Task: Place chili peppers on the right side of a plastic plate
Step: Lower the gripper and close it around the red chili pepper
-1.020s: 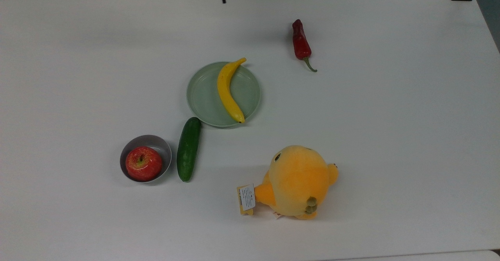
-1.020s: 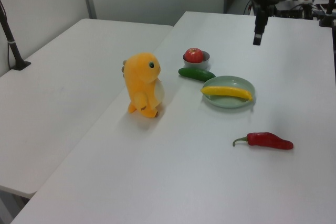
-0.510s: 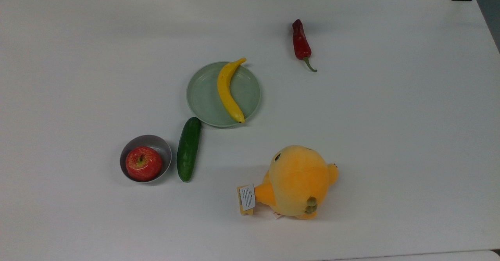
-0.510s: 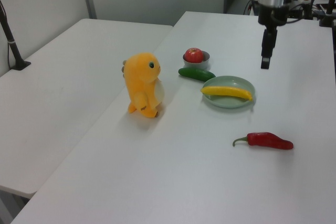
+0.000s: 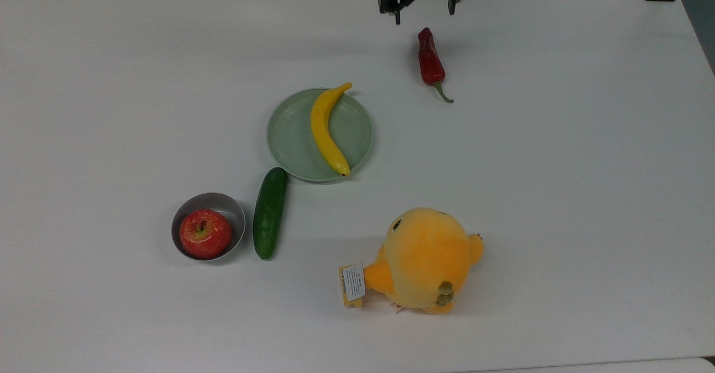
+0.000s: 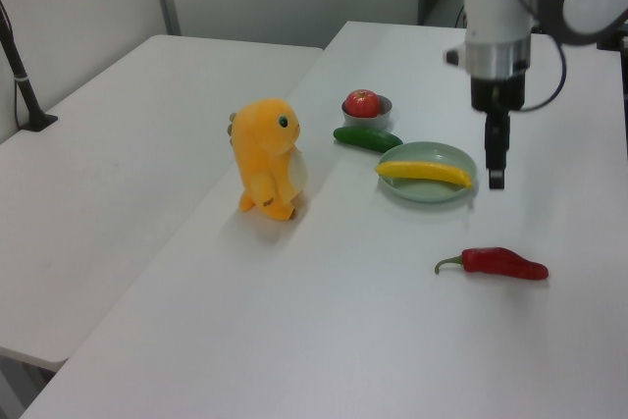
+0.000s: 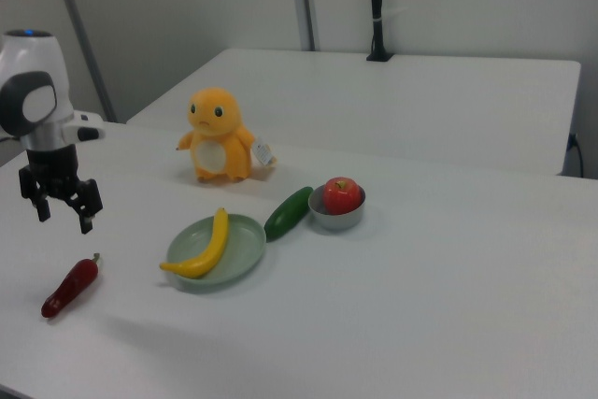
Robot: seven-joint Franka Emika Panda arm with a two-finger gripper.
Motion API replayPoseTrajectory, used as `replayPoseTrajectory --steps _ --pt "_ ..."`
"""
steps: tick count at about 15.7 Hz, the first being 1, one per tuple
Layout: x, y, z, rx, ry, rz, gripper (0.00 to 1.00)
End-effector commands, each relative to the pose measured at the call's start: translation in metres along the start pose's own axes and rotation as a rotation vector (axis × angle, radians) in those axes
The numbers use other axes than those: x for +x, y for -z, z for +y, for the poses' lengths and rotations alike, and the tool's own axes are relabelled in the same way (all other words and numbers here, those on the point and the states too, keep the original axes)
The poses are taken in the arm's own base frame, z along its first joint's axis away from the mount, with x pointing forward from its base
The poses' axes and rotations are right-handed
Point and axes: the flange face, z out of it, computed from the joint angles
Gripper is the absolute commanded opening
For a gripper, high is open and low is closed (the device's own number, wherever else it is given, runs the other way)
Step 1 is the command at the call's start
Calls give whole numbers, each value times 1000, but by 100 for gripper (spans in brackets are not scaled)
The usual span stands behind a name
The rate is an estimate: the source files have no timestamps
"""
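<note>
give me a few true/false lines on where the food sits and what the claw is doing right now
1. The banana lies on the plate. True.
2. The claw is shut on the chili. False: the claw is open and holds nothing, and the chili lies on the table.
3. The apple sits in the bowl. True.
4. The cucumber lies on the plate. False: it lies on the table between bowl and plate.
5. The chili touches the plate. False: bare table separates them.
</note>
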Motion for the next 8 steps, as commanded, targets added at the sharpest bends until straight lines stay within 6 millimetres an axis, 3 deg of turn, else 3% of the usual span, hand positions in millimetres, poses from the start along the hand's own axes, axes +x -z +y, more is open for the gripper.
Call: replayPoseTrajectory --steps 1,8 --pt "7 -38 -8 -8 5 -51 100" --pt "19 -105 -16 -85 56 -142 100"
